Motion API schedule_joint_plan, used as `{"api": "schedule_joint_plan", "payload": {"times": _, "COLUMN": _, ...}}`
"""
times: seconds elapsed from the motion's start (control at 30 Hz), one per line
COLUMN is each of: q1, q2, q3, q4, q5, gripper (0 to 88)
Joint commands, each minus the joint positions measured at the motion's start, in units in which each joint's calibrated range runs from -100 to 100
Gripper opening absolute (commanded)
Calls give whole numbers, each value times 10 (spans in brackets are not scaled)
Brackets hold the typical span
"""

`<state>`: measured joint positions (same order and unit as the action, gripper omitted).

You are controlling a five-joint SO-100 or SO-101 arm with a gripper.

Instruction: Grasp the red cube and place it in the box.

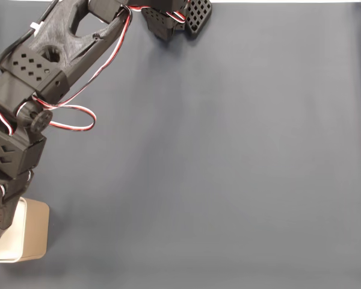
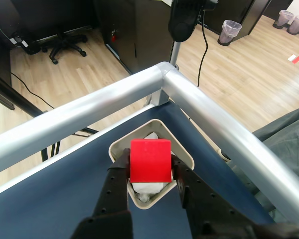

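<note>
Above the table's corner, the gripper stands clamped on the red cube, its two black fingers pressed to the cube's sides, directly over the box — a tan container with a white inside, seen in the wrist view. In the fixed view the arm reaches to the lower left, where the box sits on the dark blue tablecloth. The carrying looks done — what remains, by this reading, is to open the jaws so the cube drops inside the walls.
</note>
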<state>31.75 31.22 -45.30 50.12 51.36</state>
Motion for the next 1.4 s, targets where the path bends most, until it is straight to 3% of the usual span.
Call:
{"api": "schedule_joint_plan", "payload": {"times": 0.0, "q1": 5, "q2": -6, "q3": -37, "q4": -10, "q5": 4, "gripper": 80}}
{"api": "schedule_joint_plan", "payload": {"times": 0.1, "q1": 6, "q2": -5, "q3": -37, "q4": -13, "q5": 2, "gripper": 119}}
{"api": "schedule_joint_plan", "payload": {"times": 0.3, "q1": 12, "q2": -10, "q3": -39, "q4": 3, "q5": -2, "gripper": 390}}
{"api": "schedule_joint_plan", "payload": {"times": 0.5, "q1": 16, "q2": -12, "q3": -47, "q4": 9, "q5": 0, "gripper": 520}}
{"api": "schedule_joint_plan", "payload": {"times": 1.37, "q1": 17, "q2": -14, "q3": -50, "q4": -4, "q5": -8, "gripper": 546}}
